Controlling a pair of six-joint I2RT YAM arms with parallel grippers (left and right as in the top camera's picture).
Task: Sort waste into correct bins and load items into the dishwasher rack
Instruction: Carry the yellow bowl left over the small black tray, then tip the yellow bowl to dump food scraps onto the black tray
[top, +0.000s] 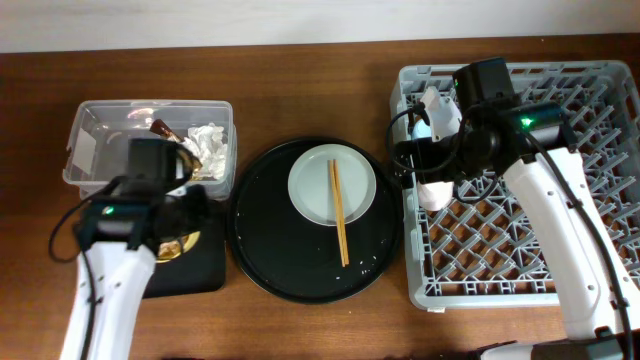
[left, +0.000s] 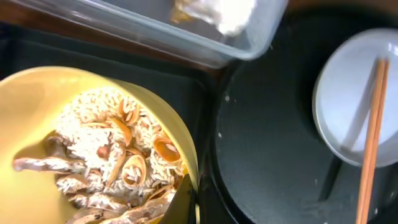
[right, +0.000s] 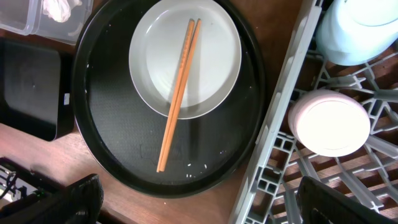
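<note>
My left gripper (top: 186, 210) (left: 193, 211) is shut on the rim of the yellow bowl (top: 180, 244) (left: 37, 124) and holds it tilted over the shallow black tray (top: 200, 272) (left: 180, 87). Beige flaky food scraps (left: 118, 149) lie in the bowl. The clear tub (top: 80, 140) (left: 186, 43) holds white tissues (top: 210, 140) (left: 224, 12) and the brown wrapper (top: 165, 130). The white plate (top: 360, 185) (right: 211, 56) carries the chopsticks (top: 339, 210) (right: 177, 93). My right gripper (top: 420, 158) (right: 199, 199) is open and empty over the left edge of the grey rack (top: 520, 270) (right: 280, 149). The pink cup (top: 434, 193) (right: 329, 122) and the blue cup (top: 440, 120) (right: 360, 28) sit in the rack.
The large round black tray (top: 270, 250) (right: 118, 143) lies between the bins and the rack, under the plate, with a few white crumbs on it. The plate (left: 348, 112) and chopsticks (left: 371, 137) also show at the right of the left wrist view.
</note>
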